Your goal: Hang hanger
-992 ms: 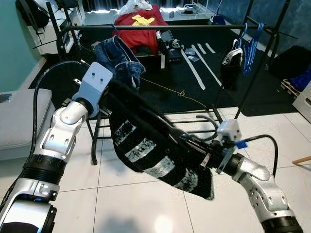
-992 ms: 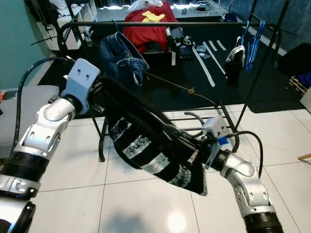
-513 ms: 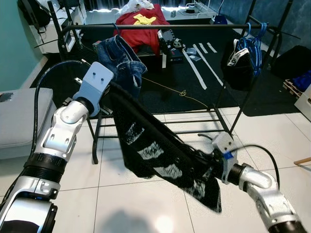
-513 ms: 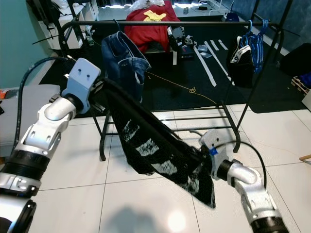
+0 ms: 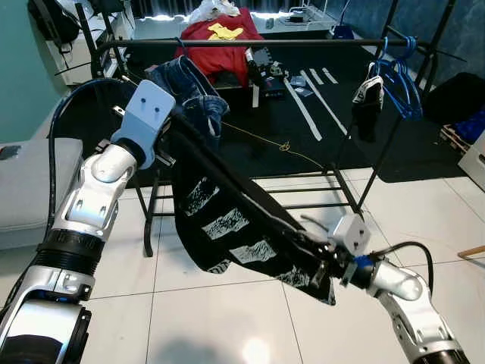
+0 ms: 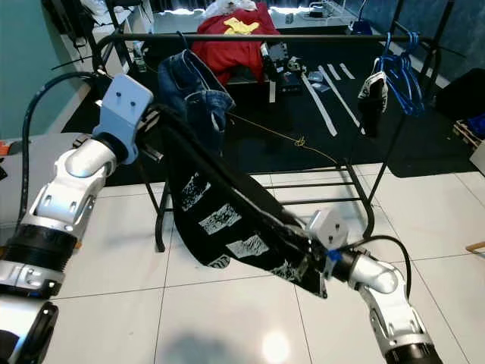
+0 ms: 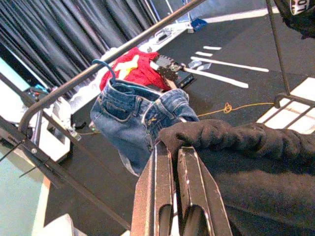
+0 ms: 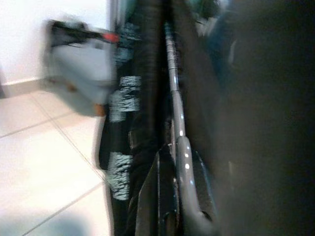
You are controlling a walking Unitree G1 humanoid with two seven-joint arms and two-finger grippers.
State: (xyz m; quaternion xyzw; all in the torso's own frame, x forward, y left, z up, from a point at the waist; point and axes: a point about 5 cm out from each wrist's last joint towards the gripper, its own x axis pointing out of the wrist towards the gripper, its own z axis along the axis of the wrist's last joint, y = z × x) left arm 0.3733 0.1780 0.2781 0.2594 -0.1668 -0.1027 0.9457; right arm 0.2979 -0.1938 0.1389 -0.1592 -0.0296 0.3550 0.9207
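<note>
— What are you holding?

— I am holding a black cloth (image 5: 227, 220) with white patches. It is stretching across the middle of the picture. My left gripper (image 7: 173, 147) is pinching its upper end, near the blue jeans (image 5: 186, 91) on the rack bar (image 5: 288, 43). My right gripper (image 5: 322, 265) is clamping the hanger (image 8: 173, 98) inside the cloth, at the lower right.

— Where is the rack?

— It is standing across the top, with blue hangers (image 5: 398, 72) at the upper right.

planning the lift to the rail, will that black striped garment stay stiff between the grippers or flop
Likely floppy: the black garment sags between the left gripper and right gripper, with its hem hanging loose. It probably swings when moved. It looks like thick knit, so perhaps slightly weighty.
</note>
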